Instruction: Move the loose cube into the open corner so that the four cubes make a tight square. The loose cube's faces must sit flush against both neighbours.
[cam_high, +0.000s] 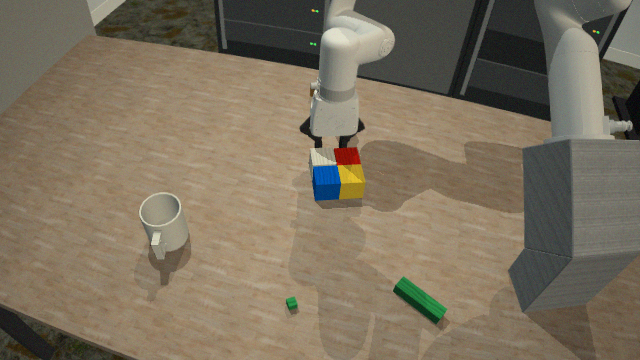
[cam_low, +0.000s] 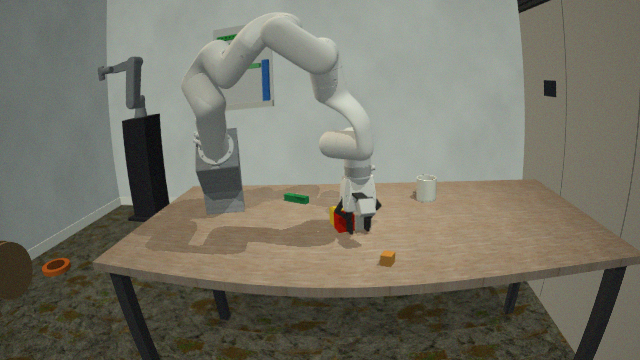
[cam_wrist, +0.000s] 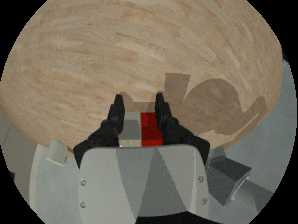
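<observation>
Four cubes stand together in a two-by-two square: a white cube, a red cube, a blue cube and a yellow cube. No gap shows between them in the top view; a hairline gap would be too small to tell. The gripper is partly open and empty, pointing down. Its fingers stand low on the outer side of the white and red cubes, away from the blue and yellow ones. Whether the fingers touch those cubes cannot be told.
A white mug stands off on the blue cube's side. A green bar and a tiny green cube lie on the table. A small orange block lies near the table edge seen in the exterior view.
</observation>
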